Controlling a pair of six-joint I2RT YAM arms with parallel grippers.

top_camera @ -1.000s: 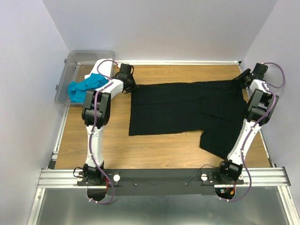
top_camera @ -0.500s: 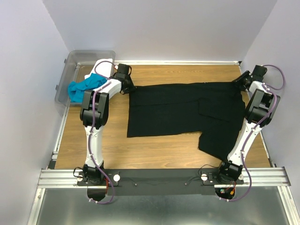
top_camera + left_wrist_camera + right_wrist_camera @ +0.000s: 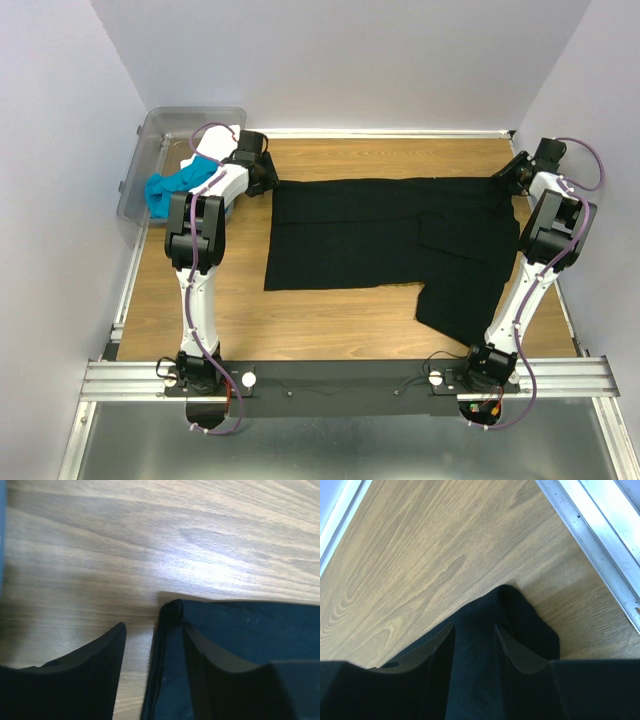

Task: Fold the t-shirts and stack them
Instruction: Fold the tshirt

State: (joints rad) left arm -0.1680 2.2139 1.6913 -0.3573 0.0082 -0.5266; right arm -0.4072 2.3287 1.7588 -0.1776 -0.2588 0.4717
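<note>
Turquoise t-shirt lies bunched near the left pincer, on its left. That pincer's fingers stand spread, a corner of the black t-shirt lying loose between them. The cloth stretches flat to the right pincer, which stands part open over another corner.

2 white arms, black joints, purple cables, apparently black fingers.

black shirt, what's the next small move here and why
Probably close the left hand on its corner. The black t-shirt already lies spread across the table. The left hand stands open with its corner lying flat, while the right hand stands part open at the far right corner, which lies loose between its fingers.
</note>
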